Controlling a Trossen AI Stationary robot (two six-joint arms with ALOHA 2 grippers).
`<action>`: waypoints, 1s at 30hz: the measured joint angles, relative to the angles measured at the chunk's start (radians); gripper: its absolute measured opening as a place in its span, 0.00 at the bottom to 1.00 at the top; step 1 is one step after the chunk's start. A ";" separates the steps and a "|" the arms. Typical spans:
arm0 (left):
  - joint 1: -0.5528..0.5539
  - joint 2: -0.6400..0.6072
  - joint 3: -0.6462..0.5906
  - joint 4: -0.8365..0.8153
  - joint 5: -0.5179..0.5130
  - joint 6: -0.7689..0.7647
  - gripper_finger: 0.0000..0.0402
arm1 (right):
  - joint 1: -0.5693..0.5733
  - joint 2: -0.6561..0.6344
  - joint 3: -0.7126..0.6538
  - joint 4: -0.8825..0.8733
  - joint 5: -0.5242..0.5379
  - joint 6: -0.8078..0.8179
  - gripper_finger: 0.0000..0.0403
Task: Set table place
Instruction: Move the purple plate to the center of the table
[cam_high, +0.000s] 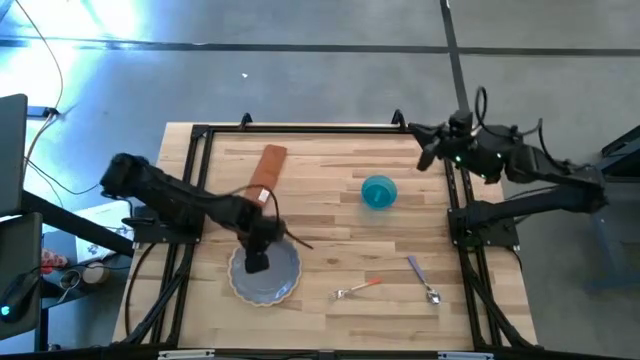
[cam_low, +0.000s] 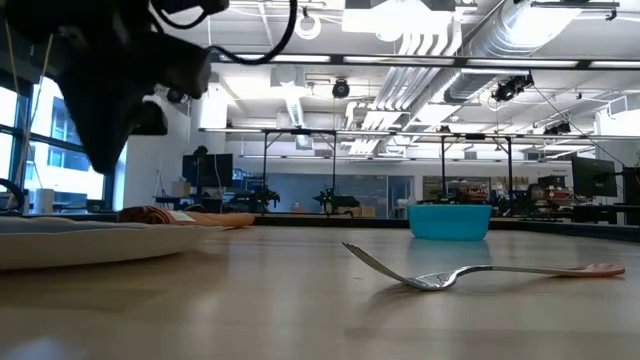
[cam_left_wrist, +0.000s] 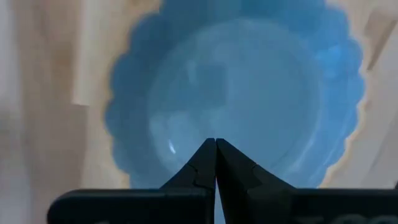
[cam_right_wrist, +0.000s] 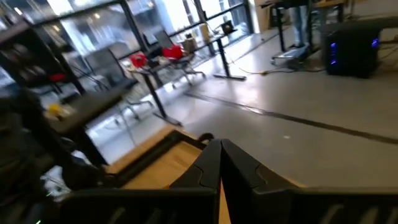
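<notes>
Nearest the table's (cam_high: 330, 240) front edge lie a fork (cam_high: 355, 289) and a spoon (cam_high: 422, 279), side by side but apart. Left of them sits a scalloped blue plate (cam_high: 280, 283), with the left gripper (cam_high: 257, 262) hanging over it, fingers (cam_left_wrist: 202, 168) pressed together on nothing. Farther back stands a blue bowl (cam_high: 378, 192), and a rolled brown napkin (cam_high: 268, 167) lies to its left. At the far right corner the right gripper (cam_high: 424, 157) waits, fingers together.
</notes>
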 joint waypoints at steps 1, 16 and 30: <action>-0.014 0.018 0.000 0.015 0.000 -0.006 0.00 | -0.008 0.020 0.031 -0.022 -0.007 -0.021 0.00; -0.099 0.235 0.001 0.151 0.076 -0.111 0.00 | -0.099 0.113 0.179 -0.130 -0.174 -0.126 0.00; 0.090 0.288 0.034 0.423 -0.048 -0.171 0.00 | -0.099 0.113 0.179 -0.169 -0.176 -0.136 0.00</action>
